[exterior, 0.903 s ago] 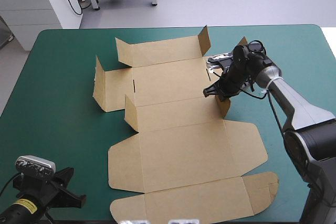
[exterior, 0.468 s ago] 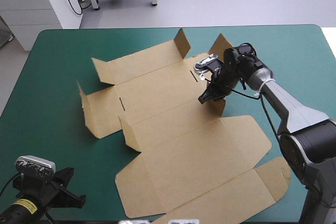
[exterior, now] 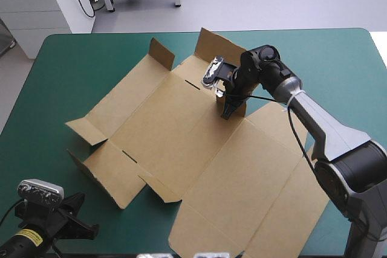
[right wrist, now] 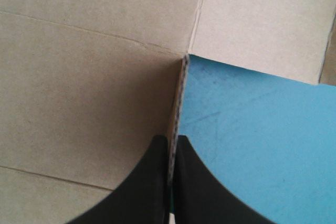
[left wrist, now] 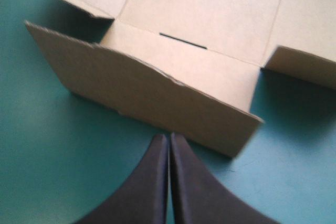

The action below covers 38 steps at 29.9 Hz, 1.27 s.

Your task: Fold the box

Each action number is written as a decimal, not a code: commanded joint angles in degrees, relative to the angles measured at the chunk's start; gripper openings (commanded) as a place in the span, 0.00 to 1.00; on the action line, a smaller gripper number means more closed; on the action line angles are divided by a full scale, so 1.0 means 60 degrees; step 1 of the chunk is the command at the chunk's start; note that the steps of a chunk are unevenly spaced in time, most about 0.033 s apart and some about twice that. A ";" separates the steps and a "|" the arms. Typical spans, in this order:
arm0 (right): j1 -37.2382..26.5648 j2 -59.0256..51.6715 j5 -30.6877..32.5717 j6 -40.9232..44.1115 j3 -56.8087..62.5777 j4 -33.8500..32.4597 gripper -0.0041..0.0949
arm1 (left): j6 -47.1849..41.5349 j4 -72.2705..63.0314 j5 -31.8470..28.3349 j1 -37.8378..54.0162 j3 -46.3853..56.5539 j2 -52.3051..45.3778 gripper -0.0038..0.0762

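The brown box [exterior: 175,131] lies as a cut sheet spread slantwise over the teal-green cover, with a few short flaps standing up at its far and left ends. My right gripper [exterior: 229,112] is shut on a raised flap near the sheet's far right side. The right wrist view shows that flap's edge [right wrist: 181,93] running between the right gripper's two black fingers. My left gripper [exterior: 81,229] waits at the table's near left corner, apart from the box. In its own view the left gripper [left wrist: 169,138] is shut and empty, with a raised wall [left wrist: 147,93] just ahead.
Bare teal-green cover [exterior: 72,70] shows along the left side, and more of it [exterior: 338,70] at the far right. The sheet's near end reaches the table's near edge.
The right gripper, holding the flap, has moved left and farther back. It has swung the whole sheet counterclockwise, so the sheet now lies more slantwise. The left arm has not moved.
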 commanded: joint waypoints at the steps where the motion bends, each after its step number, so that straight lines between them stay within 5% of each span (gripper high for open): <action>1: 0.0268 -0.0378 -0.0592 -0.0806 -0.0333 -0.0013 0.02 | -0.0013 -0.0104 -0.0549 0.0014 -0.0222 0.0096 0.04; 23: 0.1129 0.0649 0.0217 -0.4667 -0.1780 0.1718 0.02 | -0.0013 -0.0109 -0.0549 0.0014 -0.0222 0.0096 0.04; 38: 0.1129 0.1360 -0.1541 -0.3335 -0.1839 0.0934 0.02 | -0.0088 -0.0222 -0.0531 0.0014 -0.0222 0.0096 0.04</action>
